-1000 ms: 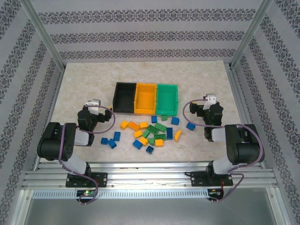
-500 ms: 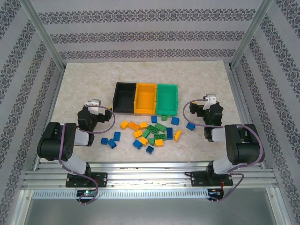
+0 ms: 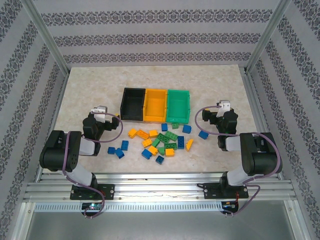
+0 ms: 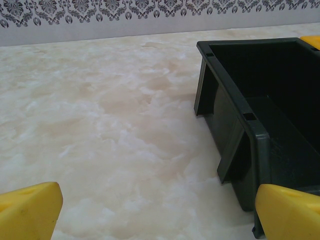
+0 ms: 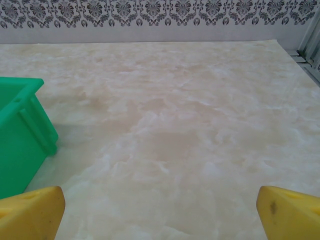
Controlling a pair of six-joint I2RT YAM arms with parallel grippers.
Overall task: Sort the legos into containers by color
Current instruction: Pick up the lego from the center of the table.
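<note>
1. Legos (image 3: pixel 160 140): all loose in one cluster on the worktop (image 3: pixel 90 85), toward its near edge, just in front of the bins.
2. Black bin (image 3: pixel 132 103), orange bin (image 3: pixel 155 104), green bin (image 3: pixel 178 105): joined in a row mid-worktop; nothing seen inside.
3. Left jaws wide, empty, toward the left edge; right jaws wide, empty, toward the right edge.
4. Judgement: sorting not begun; every brick left to place.

No text, label, brand, number or sign can be read anywhere in these views.
</note>
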